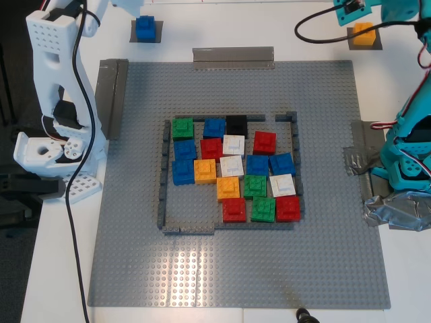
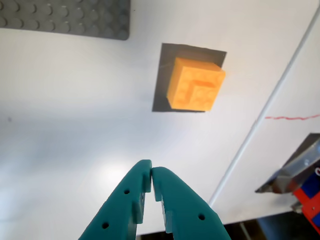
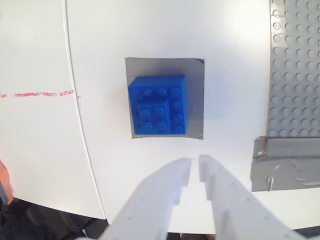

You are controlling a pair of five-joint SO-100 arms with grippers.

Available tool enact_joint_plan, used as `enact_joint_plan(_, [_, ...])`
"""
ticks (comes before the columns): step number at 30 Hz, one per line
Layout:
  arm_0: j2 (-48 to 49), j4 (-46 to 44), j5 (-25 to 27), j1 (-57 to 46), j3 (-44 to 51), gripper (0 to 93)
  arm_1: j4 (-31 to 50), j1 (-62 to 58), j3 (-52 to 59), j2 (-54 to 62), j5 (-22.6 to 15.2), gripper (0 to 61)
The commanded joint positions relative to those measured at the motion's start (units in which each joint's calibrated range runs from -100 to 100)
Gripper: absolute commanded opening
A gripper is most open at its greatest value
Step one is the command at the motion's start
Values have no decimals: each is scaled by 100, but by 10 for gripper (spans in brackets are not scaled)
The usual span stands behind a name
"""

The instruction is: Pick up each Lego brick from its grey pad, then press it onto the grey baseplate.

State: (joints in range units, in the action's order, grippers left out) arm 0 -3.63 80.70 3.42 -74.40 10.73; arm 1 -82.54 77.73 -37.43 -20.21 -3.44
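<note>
first wrist view shows my first gripper [image 2: 151, 172] nearly closed, short of the orange brick [image 2: 196, 84] on its pad [image 2: 161, 80] toward one o'clock, so descending unopened risks knocking it off.

The blue Lego brick [image 3: 159, 105] sits on its grey pad [image 3: 195, 97], just beyond my second gripper [image 3: 195, 167], whose white jaws are nearly closed on nothing, the grey baseplate [image 3: 295, 70] near the pad.
</note>
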Motion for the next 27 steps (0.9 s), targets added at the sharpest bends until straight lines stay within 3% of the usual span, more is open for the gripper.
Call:
enact_joint_plan(1, [-160,-55,-37,-72,701,93,12,87,-587,-99,-34,164])
enact_joint_plan(4, [-306,-63,-52,-50,1180,109,20,87,-749,-348,-102,197])
enact_joint_plan(11, [-770,-79,-37,1,1830,115,191,124,-785,-675,-259,220])
enact_joint_plan(14, [-1018,-39,-52,-7,2019,159,256,153,-858,-820,-293,224])
enact_joint_plan(19, [-1190,-39,-164,1,2046,226,410,174,-1002,-1018,-347,221])
enact_joint_plan(27, [-1345,-55,-193,167,1974,225,508,109,-1074,-1181,-400,216])
